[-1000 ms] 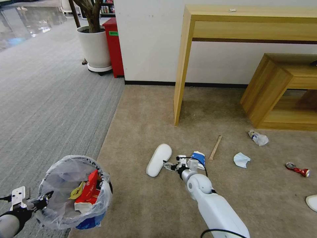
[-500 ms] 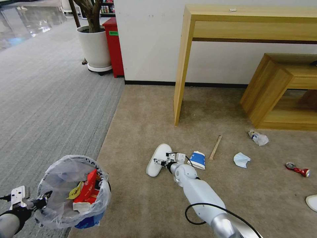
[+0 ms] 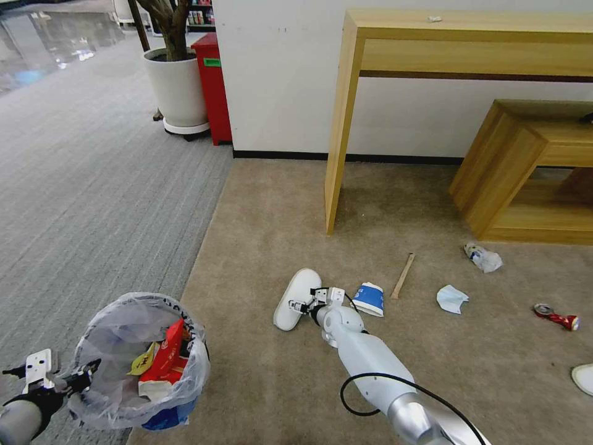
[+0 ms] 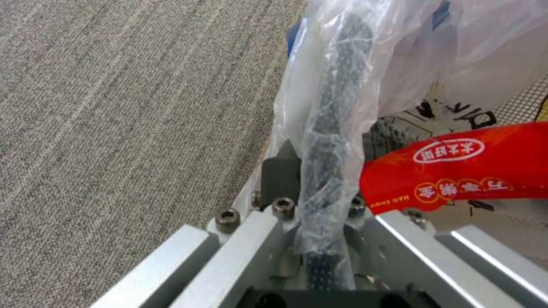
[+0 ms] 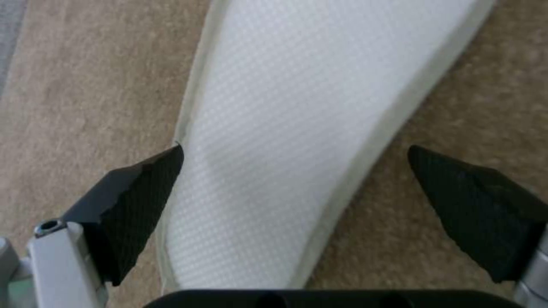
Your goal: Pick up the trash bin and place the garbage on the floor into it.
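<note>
The trash bin (image 3: 141,364), black with a crinkly clear bag, hangs at lower left, holding a red wrapper (image 3: 162,358) and other litter. My left gripper (image 3: 73,380) is shut on its rim (image 4: 331,141), seen close in the left wrist view. On the beige floor (image 3: 278,235) lies a white foam insole (image 3: 296,298). My right gripper (image 3: 299,306) is open right over it, one finger (image 5: 137,188) at each long edge of the insole (image 5: 285,149). More garbage lies to the right: a blue cup (image 3: 369,298), stick (image 3: 403,275), mask (image 3: 451,299), crushed red can (image 3: 557,318).
A wooden desk leg (image 3: 341,130) and a low wooden shelf (image 3: 525,173) stand behind the litter. A crumpled wrapper (image 3: 483,257) lies by the shelf, another white insole (image 3: 582,377) at the right edge. Grey ribbed carpet (image 3: 92,185), a white plant pot (image 3: 177,89) and red cabinet (image 3: 213,86) are left.
My right gripper has moved left from beside the blue cup to over the white insole, and the arm has stretched farther out. The bin stays held by the left gripper.
</note>
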### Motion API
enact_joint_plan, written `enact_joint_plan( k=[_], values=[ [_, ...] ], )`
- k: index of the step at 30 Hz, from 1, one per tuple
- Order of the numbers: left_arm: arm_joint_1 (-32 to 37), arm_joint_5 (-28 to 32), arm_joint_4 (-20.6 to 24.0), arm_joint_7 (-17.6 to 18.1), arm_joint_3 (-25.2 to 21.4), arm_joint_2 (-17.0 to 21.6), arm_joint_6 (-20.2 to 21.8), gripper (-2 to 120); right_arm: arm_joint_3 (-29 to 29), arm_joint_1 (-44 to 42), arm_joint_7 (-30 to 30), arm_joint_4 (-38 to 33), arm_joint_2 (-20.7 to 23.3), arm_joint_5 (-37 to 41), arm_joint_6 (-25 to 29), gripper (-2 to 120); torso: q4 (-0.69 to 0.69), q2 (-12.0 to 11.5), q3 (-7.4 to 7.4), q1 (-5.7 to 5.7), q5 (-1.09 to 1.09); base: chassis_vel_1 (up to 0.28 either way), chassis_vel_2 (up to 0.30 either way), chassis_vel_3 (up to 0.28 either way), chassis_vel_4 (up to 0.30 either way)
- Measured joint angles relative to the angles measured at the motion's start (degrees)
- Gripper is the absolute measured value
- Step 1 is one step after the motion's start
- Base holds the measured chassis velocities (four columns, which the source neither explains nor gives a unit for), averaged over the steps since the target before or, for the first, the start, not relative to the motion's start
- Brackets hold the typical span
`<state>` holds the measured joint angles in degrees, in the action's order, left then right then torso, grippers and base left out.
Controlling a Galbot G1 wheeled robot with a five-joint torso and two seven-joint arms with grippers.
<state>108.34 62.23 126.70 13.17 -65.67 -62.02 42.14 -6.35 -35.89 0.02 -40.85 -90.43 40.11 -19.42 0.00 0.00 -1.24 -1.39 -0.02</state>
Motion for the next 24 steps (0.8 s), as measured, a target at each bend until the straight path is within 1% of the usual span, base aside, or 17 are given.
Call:
enact_joint_plan(
  k=[6, 8, 17, 20, 21, 24],
  values=[
    [0.0, 0.0, 0.26, 0.08, 0.0, -0.01, 0.0, 0, 0.04, 1.06, -2.21, 2.85, -0.89, -0.7, 1.38, 100, 0.0, 0.0, 0.0, 0.0, 0.0, 0.0, 0.0, 0.0, 0.0],
    [0.05, -0.1, 0.34, 0.1, 0.11, -0.08, 0.0, 0, 0.08, 2.1, -4.22, 5.76, -1.68, -0.76, 2.72, 100, 0.0, 0.0, 0.0, 0.0, 0.0, 0.0, 0.0, 0.0, 0.0],
    [0.07, -0.23, 0.44, 0.11, 0.17, -0.1, 0.0, 0, 0.15, 3.51, -8.7, 10.44, -1.8, -1.86, 6.39, 100, -0.01, 0.01, 0.01, 0.01, 0.0, 0.0, 0.0, 0.0, 0.0],
    [0.0, -0.31, 0.42, 0.11, 0.22, -0.07, 0.0, 0, 0.12, 3.65, -9.8, 11.46, -1.77, -2.12, 7.59, 92, -0.01, 0.0, 0.02, 0.01, -0.01, 0.0, 0.0, 0.0, 0.0],
    [0.0, -0.31, 0.42, 0.11, 0.22, -0.07, 0.0, 0, 0.12, 3.65, -9.8, 11.46, -1.77, -2.12, 7.59, 92, -0.01, 0.0, 0.02, 0.01, -0.01, 0.0, 0.0, 0.0, 0.0],
    [-0.15, -0.44, 0.36, 0.09, 0.55, -0.07, 0.0, 0, 0.13, 3.13, -10.3, 11.01, -1.73, -2.97, 8.15, 77, -0.03, 0.01, 0.01, 0.0, -0.02, 0.0, 0.0, 0.0, 0.0]
  ],
)
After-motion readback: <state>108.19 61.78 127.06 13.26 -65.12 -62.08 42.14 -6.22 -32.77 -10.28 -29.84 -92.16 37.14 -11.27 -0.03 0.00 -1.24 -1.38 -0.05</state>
